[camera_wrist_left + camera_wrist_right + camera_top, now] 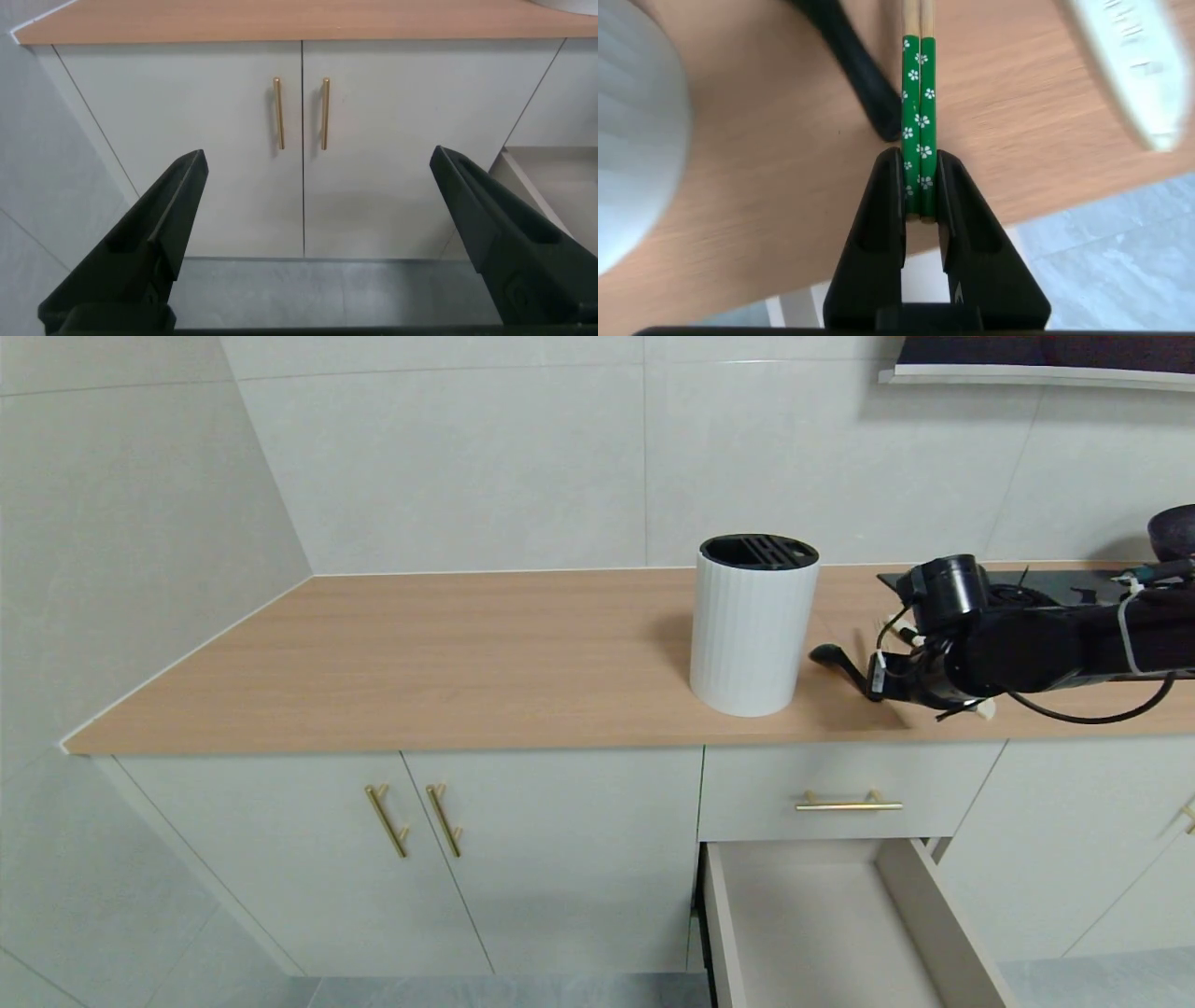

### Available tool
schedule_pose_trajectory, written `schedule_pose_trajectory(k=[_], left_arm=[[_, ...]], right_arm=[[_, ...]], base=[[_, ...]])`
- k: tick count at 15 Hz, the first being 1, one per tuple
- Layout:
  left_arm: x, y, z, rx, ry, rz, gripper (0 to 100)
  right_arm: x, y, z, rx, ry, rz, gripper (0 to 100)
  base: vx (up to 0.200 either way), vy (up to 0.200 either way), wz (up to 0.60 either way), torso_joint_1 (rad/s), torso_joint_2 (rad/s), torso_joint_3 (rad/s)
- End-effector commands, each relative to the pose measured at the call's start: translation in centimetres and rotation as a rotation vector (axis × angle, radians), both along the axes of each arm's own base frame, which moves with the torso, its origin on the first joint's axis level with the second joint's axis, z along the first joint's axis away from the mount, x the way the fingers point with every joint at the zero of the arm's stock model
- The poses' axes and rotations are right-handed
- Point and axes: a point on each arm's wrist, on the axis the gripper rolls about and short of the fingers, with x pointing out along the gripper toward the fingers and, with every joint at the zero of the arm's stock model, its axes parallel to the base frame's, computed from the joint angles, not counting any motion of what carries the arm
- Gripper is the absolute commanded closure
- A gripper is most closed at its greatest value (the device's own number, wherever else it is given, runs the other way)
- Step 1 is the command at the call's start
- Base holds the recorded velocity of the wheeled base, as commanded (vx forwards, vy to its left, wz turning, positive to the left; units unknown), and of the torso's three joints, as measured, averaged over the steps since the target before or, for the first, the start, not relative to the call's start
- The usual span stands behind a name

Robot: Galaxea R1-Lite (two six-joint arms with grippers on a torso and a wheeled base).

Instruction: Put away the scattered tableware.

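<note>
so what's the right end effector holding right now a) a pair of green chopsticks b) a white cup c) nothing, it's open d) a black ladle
A: in the right wrist view the right end effector is shut on a pair of green chopsticks with white flowers, above the wooden counter.

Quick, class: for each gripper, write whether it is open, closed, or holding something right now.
Left gripper: open, holding nothing.
Right gripper: closed on a pair of green-ended chopsticks.
</note>
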Motion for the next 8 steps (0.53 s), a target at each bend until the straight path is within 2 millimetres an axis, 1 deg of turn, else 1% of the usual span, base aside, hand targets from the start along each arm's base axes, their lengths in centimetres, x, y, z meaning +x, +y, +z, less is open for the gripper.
schedule_pose_trajectory(k=[1,2,3,5,6,8], left_arm=[[0.0,0.0,0.0,-0.001,0.000,0.001,0],[0.0,0.0,0.0,-0.001,0.000,0.001,0],[0.0,0.0,0.0,-0.001,0.000,0.001,0],[0.0,0.0,0.0,-0.001,0.000,0.001,0],[0.0,0.0,0.0,-0.001,0.000,0.001,0],[0.0,0.0,0.0,-0.001,0.000,0.001,0]], right_arm=[[-2.0,-0.6,2.8,0.016,-0.054,-0.007,100],[-4.3,-1.1,4.3,0.024,-0.072,0.002,100],[-6.2,-1.5,5.3,0.028,-0.086,0.003,100],[-10.2,-2.0,6.5,0.036,-0.095,0.027,100],[-12.1,-2.3,6.8,0.050,-0.097,0.049,100],[-15.2,-2.8,6.6,0.094,-0.083,0.118,100]], base=[[0.000,0.000,0.00,0.000,0.00,0.000],[0.000,0.000,0.00,0.000,0.00,0.000],[0.000,0.000,0.00,0.000,0.00,0.000],[0.000,0.000,0.00,0.000,0.00,0.000],[0.000,0.000,0.00,0.000,0.00,0.000],[0.000,0.000,0.00,0.000,0.00,0.000]])
